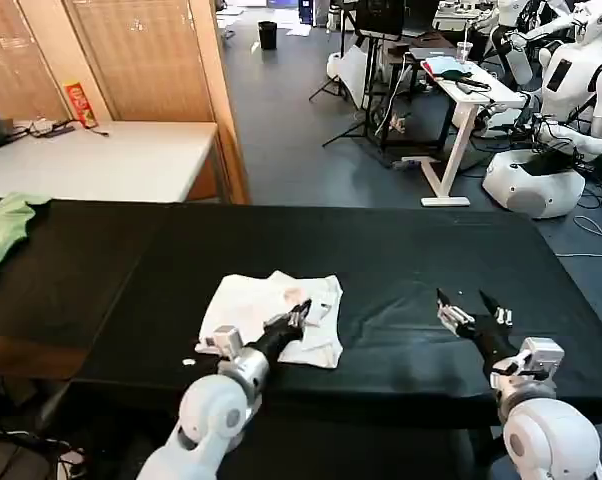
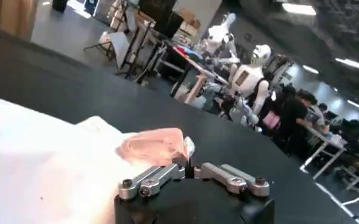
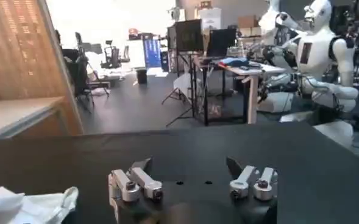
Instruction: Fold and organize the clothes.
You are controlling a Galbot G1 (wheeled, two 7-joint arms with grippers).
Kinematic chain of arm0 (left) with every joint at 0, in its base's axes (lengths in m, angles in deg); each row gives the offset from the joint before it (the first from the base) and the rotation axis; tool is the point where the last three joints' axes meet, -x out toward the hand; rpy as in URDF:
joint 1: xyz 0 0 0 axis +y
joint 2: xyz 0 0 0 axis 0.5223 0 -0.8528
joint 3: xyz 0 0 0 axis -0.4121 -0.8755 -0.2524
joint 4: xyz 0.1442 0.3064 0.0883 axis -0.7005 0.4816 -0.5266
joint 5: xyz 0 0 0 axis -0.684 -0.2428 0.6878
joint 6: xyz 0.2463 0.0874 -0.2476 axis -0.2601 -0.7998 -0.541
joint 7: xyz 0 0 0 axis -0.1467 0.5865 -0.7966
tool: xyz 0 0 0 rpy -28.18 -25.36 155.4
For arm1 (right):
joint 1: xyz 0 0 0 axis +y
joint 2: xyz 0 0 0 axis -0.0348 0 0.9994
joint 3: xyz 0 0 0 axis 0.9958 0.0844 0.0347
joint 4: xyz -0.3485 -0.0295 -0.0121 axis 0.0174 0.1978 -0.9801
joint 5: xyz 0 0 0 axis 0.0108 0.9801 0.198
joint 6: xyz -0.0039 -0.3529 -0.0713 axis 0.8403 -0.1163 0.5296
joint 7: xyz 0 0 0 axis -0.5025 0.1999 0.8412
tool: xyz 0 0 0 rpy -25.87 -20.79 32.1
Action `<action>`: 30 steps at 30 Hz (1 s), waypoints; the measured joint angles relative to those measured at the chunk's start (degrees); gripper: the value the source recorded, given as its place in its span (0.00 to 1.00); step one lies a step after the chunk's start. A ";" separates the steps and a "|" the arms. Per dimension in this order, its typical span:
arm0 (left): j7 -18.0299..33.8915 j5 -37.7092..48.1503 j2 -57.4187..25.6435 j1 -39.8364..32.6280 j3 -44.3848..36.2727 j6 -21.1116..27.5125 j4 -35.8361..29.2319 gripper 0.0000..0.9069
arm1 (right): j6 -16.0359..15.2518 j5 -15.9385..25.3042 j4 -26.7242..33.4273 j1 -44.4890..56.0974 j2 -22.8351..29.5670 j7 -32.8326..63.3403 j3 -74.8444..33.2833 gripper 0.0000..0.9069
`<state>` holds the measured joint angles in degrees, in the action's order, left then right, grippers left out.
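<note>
Black fingertips of the left gripper (image 1: 299,312) sit on the white T-shirt (image 1: 271,325) just left of centre in the lower half of the head view, and they look pinched together on a raised ridge of cloth. In the left wrist view the same gripper (image 2: 188,159) has its jaws drawn narrow around a pinkish-tinted fold of the shirt (image 2: 45,164), though the pinch point is partly hidden behind the gripper's own linkages, so the hold is probably real rather than certain.

The right gripper (image 1: 473,302) hovers at lower right of the head view, jaws spread wide and holding nothing, well apart from the shirt. In its wrist view that gripper (image 3: 188,164) is over bare black tablecloth (image 3: 203,143), with an edge of the shirt (image 3: 27,207) in the lower left corner.

The shirt lies mostly flat on the black table (image 1: 401,240), folded into a rough rectangle. A light green garment (image 1: 3,228) lies at the far left edge, apart from the work.

My reading is that a fold is in progress, the left arm carrying one edge. The next move calls for letting go of that edge and moving the left gripper to the shirt's left side, the free right gripper pinning or smoothing the opposite side.
</note>
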<state>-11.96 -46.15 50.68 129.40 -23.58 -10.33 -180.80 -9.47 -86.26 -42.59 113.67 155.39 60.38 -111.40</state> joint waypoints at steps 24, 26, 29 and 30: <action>-2.08 -4.37 -10.08 -1.03 9.11 -5.52 -1.79 0.97 | -0.44 0.39 10.59 -16.41 -6.35 -5.44 25.25 0.97; -2.04 -6.11 -10.52 -0.36 9.85 -5.74 -1.44 0.97 | -0.43 1.62 12.35 -19.29 -5.78 -5.89 28.65 0.97; -2.03 -7.90 -10.64 0.83 10.54 -6.08 -1.32 0.97 | -1.08 3.89 15.29 -22.98 -4.85 -6.15 32.81 0.97; -2.03 -8.53 -10.66 1.22 10.84 -6.19 -1.24 0.97 | -1.56 4.49 16.15 -23.89 -4.56 -6.16 33.92 0.97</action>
<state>-13.99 -54.68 40.03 130.61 -12.74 -16.51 -182.04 -11.03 -81.77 -26.44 89.79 150.83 54.22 -77.47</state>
